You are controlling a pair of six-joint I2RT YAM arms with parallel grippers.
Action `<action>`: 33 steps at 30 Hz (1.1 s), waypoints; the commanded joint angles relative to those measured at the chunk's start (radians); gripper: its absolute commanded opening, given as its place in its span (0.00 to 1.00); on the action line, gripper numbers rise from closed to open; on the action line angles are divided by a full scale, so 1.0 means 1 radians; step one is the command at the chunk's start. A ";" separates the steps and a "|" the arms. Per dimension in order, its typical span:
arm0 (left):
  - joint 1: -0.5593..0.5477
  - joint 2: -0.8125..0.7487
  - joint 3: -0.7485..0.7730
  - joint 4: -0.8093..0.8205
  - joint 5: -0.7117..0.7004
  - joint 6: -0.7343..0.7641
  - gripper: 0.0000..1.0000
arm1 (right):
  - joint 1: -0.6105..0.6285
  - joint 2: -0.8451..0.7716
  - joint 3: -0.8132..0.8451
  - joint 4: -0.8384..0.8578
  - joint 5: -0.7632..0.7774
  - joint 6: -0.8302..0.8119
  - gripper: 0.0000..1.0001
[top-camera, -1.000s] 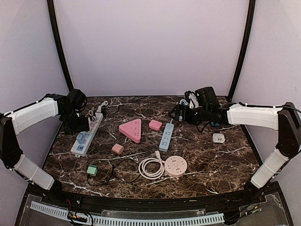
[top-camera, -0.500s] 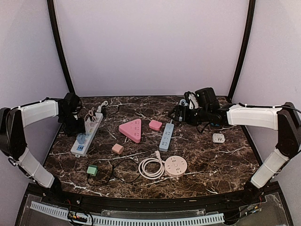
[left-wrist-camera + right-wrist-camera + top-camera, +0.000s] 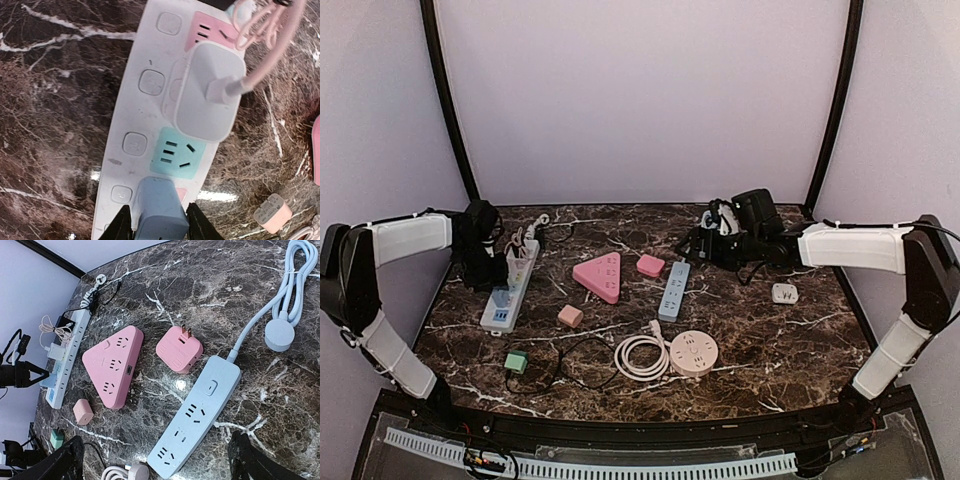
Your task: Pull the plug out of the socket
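A white power strip (image 3: 145, 115) lies at the table's left (image 3: 510, 300). A pale blue plug (image 3: 157, 205) sits in a socket near its front end. A white adapter (image 3: 205, 95) with a pink cable is plugged in further up. My left gripper (image 3: 159, 225) straddles the blue plug, with one finger against each side, and is closing on it; in the top view it (image 3: 492, 268) is at the strip's left side. My right gripper (image 3: 157, 462) is open and empty, hovering over the back right of the table (image 3: 703, 243).
A pink triangular strip (image 3: 600, 275), a pink adapter (image 3: 650, 265) and a blue strip (image 3: 673, 290) lie mid-table. A small pink cube (image 3: 570, 316), a green adapter (image 3: 516, 362), a round pink socket (image 3: 693, 353) with coiled cord and a white adapter (image 3: 784, 293) lie nearer.
My left gripper has come down onto the blue plug. The strip's near end has shifted slightly right. The right arm has barely moved.
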 commanded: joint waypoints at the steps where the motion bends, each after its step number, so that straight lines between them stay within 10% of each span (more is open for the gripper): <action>1: -0.073 -0.017 0.018 -0.010 0.059 -0.048 0.36 | 0.001 0.019 0.006 0.064 -0.027 0.012 0.96; 25: -0.227 -0.127 -0.127 0.133 0.205 -0.223 0.00 | 0.288 0.305 0.341 0.020 -0.129 0.034 0.92; 33: -0.329 -0.171 -0.180 0.134 0.180 -0.299 0.00 | 0.349 0.502 0.552 0.030 -0.277 0.064 0.48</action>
